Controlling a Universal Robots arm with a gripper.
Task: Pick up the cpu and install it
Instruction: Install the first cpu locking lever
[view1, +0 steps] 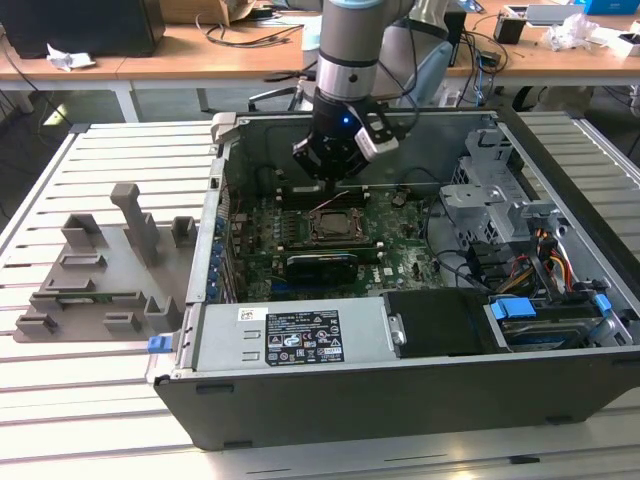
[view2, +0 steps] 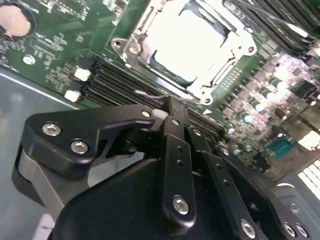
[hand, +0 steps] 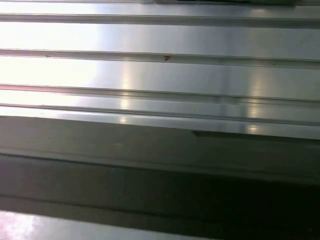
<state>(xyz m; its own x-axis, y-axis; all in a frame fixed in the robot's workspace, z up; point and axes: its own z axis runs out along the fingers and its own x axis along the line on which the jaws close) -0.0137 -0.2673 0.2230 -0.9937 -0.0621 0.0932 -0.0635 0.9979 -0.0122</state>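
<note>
Gripper (view2: 172, 107) hovers just above the green board (view1: 400, 255) inside the open computer case (view1: 400, 400), fingers (view2: 176, 120) pressed together with nothing between them. Beside it, the cpu (view2: 192, 42) sits in its metal-framed socket (view2: 125, 47), shiny top up.

My arm (view1: 348, 45) is a silver-grey tube with a pale blue-grey cap band at the top and a black wrist block carrying a small blue light. My gripper (view2: 172, 112) is matte black: curved linkage plates, flat narrow fingers (view2: 177, 150), silver hex-socket screws at every joint.
</note>
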